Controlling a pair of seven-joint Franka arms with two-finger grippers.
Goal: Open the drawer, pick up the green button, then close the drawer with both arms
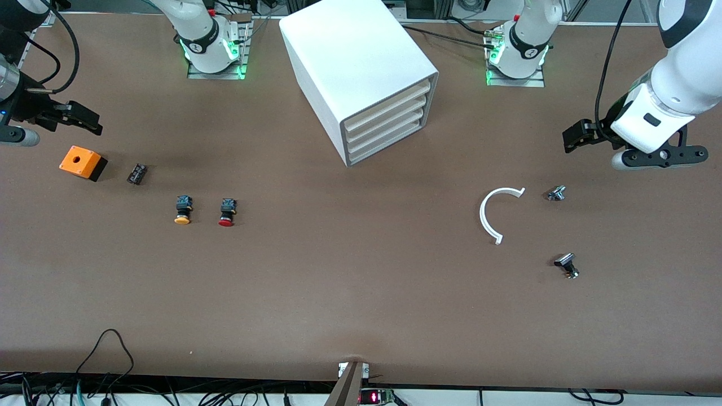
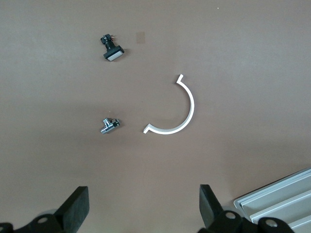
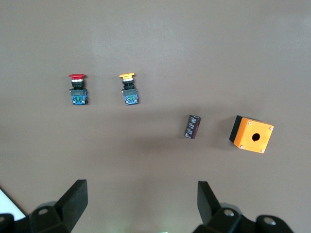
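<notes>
We see that the task has not really begun. The white cabinet (image 1: 361,73) stands at the table edge where the robot bases are, about midway between them, and all four of its drawers are pushed in. The drawer (image 1: 386,145) we need is the lowest one, and it is closed like the three above it. The green button does not show in any view; we judge that it lies inside that drawer, but we cannot confirm this.

The left gripper (image 1: 576,138) hangs above the table toward the left arm's end, with its fingers spread wide and nothing between them. In its wrist view the two fingertips (image 2: 77,206) stand far apart, and under them lie a white curved strip (image 2: 177,109), a small metal part (image 2: 109,125) and a black part with a pale face (image 2: 112,50).

The right gripper (image 1: 79,119) hangs above the table toward the right arm's end, also spread and empty. Near it on the table are an orange box (image 1: 83,162), a small dark cylinder (image 1: 136,173), the yellow-capped button (image 1: 183,210) and the red-capped button (image 1: 227,212); these two are not the one we want.

So everything is left to do: pull the lowest drawer out, lift the green button from it, and push the drawer shut.
</notes>
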